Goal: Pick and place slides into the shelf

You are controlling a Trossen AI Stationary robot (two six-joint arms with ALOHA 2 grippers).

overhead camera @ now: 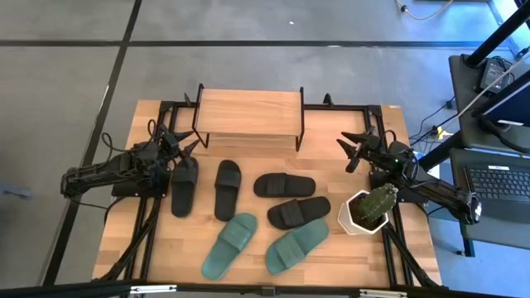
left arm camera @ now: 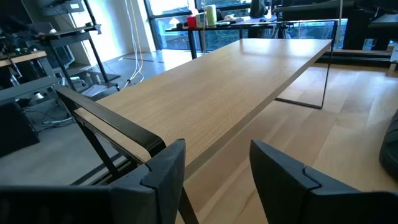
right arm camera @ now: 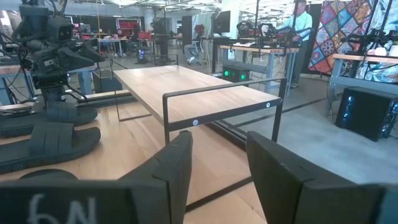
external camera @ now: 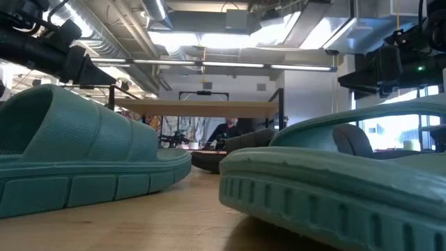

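Note:
The shelf [overhead camera: 248, 116] stands at the table's far middle, a light board on black legs; it also shows in the low view [external camera: 202, 105]. Four black slides lie flat on the table in front of it [overhead camera: 184, 184] [overhead camera: 228, 189] [overhead camera: 284, 184] [overhead camera: 298, 212]. Two teal slides [overhead camera: 230, 244] [overhead camera: 296, 245] lie nearer the near edge and fill the low view [external camera: 77, 160] [external camera: 341, 181]. My left gripper [overhead camera: 184, 147] [left arm camera: 214, 165] is open by the shelf's left end, above the leftmost black slide's far end. My right gripper [overhead camera: 352, 149] [right arm camera: 219, 155] is open, off the shelf's right end.
A potted cactus in a white pot [overhead camera: 368, 209] stands at the table's right side, near my right arm. Bare tabletop [overhead camera: 124, 240] lies left of the slides. People [right arm camera: 298, 25] and desks show in the room beyond the table.

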